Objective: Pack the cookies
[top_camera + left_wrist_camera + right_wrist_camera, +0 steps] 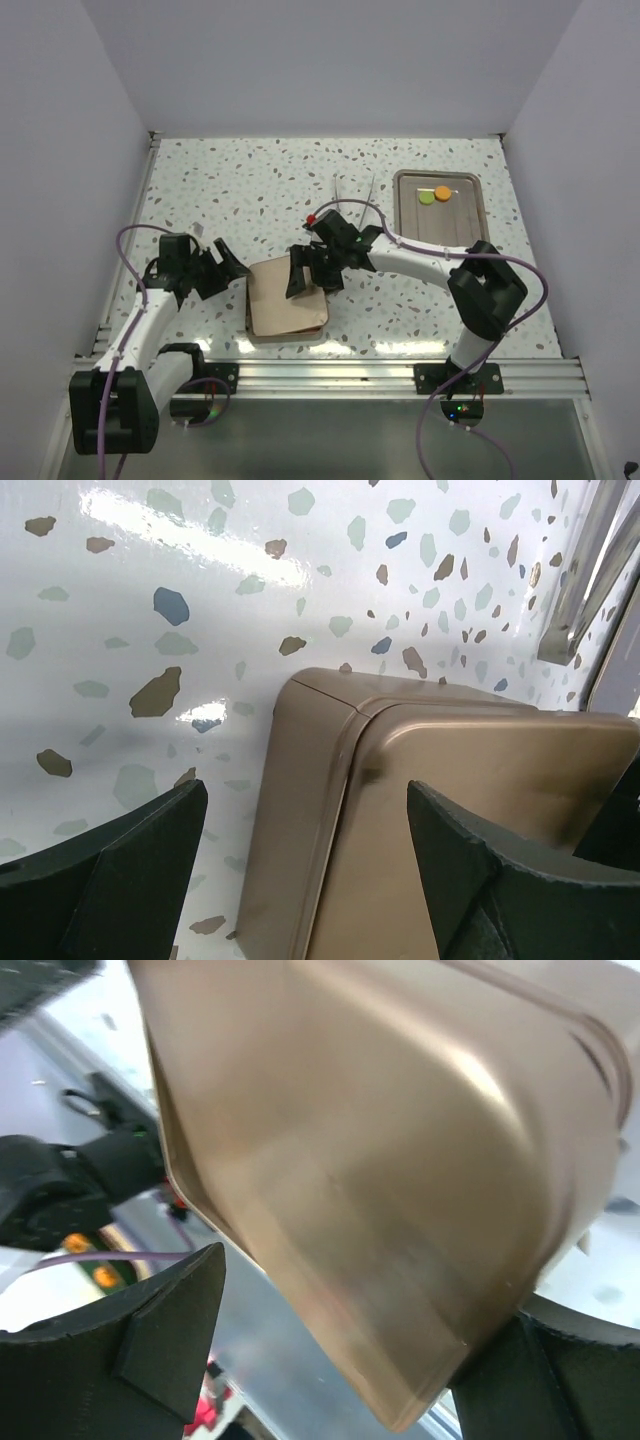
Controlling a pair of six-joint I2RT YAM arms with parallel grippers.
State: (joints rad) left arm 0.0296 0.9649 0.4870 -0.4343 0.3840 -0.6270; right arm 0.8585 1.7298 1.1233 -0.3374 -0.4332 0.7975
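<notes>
I read the brown box (288, 305) as lidded on the desk. My left tool (228, 268) is spread beside its edge, and my right tool (313, 277) is spread astride the lid, gripping nothing. Two cookies (442, 192) lie on the tray (478, 215), well apart from the box; I judge them unpacked.

Left end effector (222, 266), right end effector (312, 274), both open

Bright, even light from above fills the overhead view, and the arms throw only short, soft shadows on the speckled tabletop (260, 180). In the left wrist view a white glare streak lies on the tabletop beyond the brown box (450, 810). The right wrist view is blurred: the box smears under a pale sheen, and the background is out of focus.
</notes>
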